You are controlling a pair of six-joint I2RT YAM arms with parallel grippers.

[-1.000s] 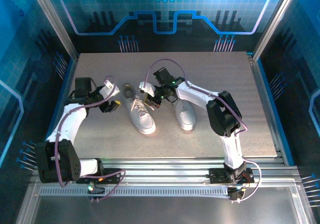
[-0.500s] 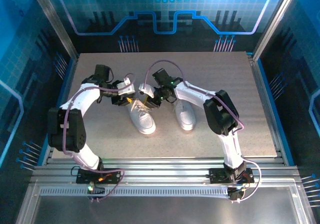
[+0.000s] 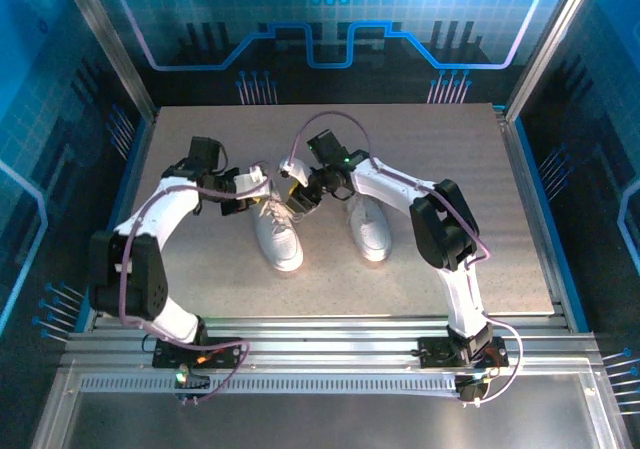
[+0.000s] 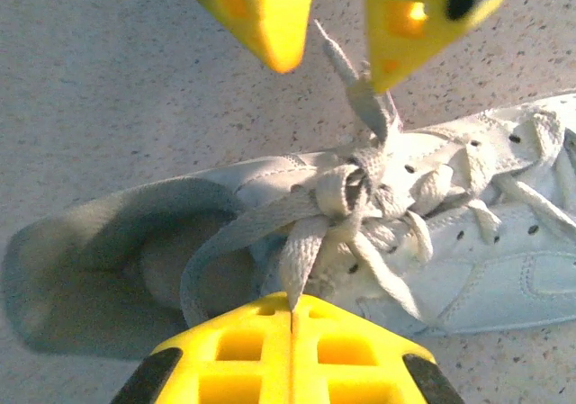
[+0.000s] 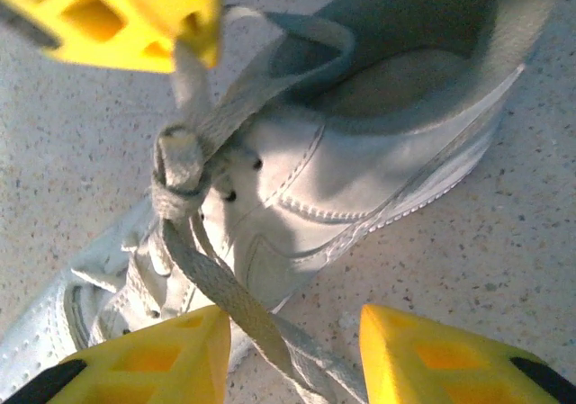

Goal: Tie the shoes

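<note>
grip | my left gripper (image 4: 292, 309) was pinched tight on a lace loop (image 4: 297, 255); right gripper (image 5: 292, 325) hung half open, loose strand (image 5: 238, 309) between its fingers | where | shoe (image 3: 278, 231) lay mid-table (image 3: 480, 219), toe toward the near edge; knot (image 5: 178, 166) sat between both grippers, facing off across its long axis; sideways pull next imo

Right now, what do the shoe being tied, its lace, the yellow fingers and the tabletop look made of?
Shoe: smooth white leather or a synthetic look-alike, matte, with stitched seams and punched holes. Lace: flat woven fabric, soft and limp. Left gripper's fingers: probably hard yellow plastic, with moulded square pockets. Tabletop: grey, speckled, matte; perhaps a stone-look laminate.
</note>
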